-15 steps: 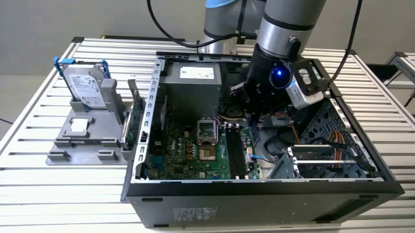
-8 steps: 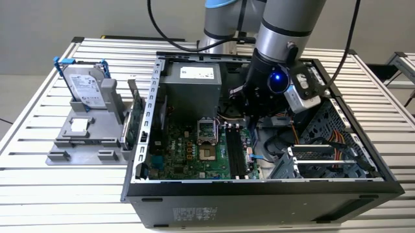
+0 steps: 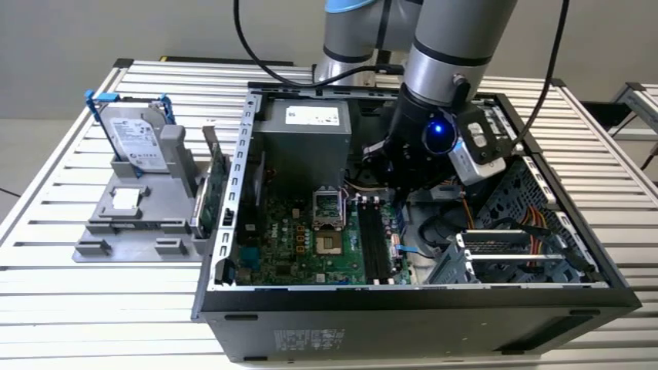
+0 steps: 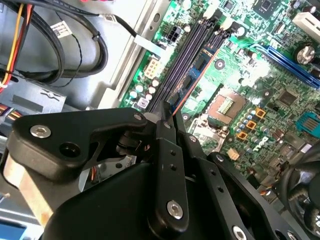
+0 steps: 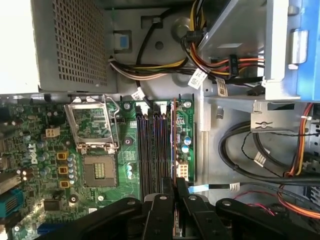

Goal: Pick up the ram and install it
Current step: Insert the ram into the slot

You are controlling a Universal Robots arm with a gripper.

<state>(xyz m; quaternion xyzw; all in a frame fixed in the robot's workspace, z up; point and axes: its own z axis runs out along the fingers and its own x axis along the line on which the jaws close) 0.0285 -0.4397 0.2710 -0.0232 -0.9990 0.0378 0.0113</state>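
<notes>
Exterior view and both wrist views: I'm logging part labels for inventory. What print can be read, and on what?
No text is legible.
hard drive sticker: too small.
power supply sticker: blurred.
case panel print: too small.
cable tags: blurred.
motherboard print: too small.
ram, edge-on in the gripper: none shows.
</notes>
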